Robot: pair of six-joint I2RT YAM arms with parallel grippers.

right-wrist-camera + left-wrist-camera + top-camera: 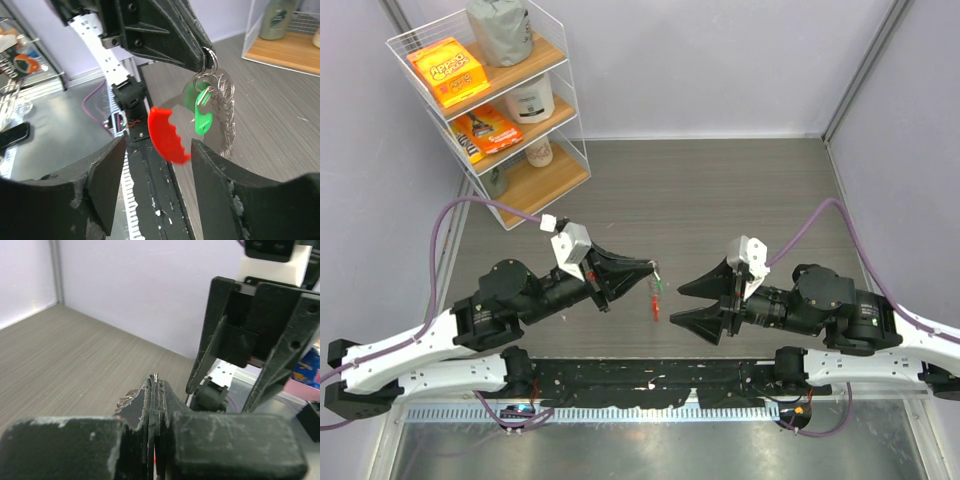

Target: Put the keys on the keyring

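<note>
Two black two-finger grippers face each other tip to tip above the near half of the grey wood-grain tabletop [720,190]. The left gripper [646,270] is clamped narrow, fingers pressed together on the top of the keyring [655,297]; in its own wrist view only a thin metal sliver [155,376] pokes out between the closed pads. The right gripper [682,303] is spread wide and holds nothing, with its two fingertips just short of the hanging bunch and not touching it.

The keyring hangs free below the left fingertips, long axis up-and-down, off the table. From the right wrist view, the flat red plastic crescent [167,135] hangs lowest and nearest the camera, toothed inner edge facing right. The small key with a green plastic head [202,117] hangs beside it, long axis near vertical with a slight tilt; can't tell which end is up. The silvery chain [227,115] droops straight down on the right of the green key, touching it. All of it meets at small rings under the left gripper's tip.

Far left corner: white wire rack with wooden shelves [545,185], carrying an orange box [448,70] and a grey pouch [500,30].
</note>
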